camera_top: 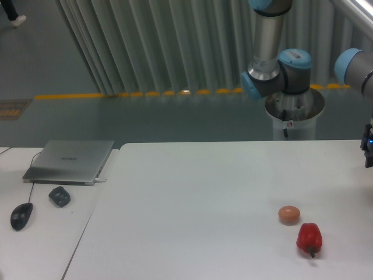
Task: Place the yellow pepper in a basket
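Yellow pepper and basket not in frame. Claw (368,153) barely visible at the right edge above the desk (204,198); can't tell its opening. Red pepper (309,238) near the front right, tan egg-shaped ball (289,214) just beside it. Laptop (70,161), mouse (21,216) on the left desk.

No text can be read anywhere. The laptop (70,160) lid carries a small mark at its middle, too blurred to read.
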### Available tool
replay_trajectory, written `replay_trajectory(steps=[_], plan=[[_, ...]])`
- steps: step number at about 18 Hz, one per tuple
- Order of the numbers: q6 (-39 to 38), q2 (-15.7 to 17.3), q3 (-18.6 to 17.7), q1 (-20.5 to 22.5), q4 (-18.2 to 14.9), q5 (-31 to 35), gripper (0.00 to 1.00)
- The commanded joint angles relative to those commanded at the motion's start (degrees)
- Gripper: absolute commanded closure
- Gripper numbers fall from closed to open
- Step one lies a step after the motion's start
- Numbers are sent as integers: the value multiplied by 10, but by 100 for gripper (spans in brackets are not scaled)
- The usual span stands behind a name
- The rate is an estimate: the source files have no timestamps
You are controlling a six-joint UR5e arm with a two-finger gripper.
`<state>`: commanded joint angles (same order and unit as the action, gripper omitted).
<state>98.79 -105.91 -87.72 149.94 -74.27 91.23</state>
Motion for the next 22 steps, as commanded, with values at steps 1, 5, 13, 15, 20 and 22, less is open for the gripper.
replay_trajectory(steps=[1, 5, 13, 15, 20, 22], plan=[[-1, 0, 3, 0, -2, 0, 0], [-2, 12, 11, 0, -43, 6, 0], [-5, 26, 24, -1, -105, 11, 0], [-5, 26, 20, -1, -106, 7, 0], [-4, 26, 17, -1, -106, 6, 0], [-5, 26, 17, -2, -105, 5, 0]])
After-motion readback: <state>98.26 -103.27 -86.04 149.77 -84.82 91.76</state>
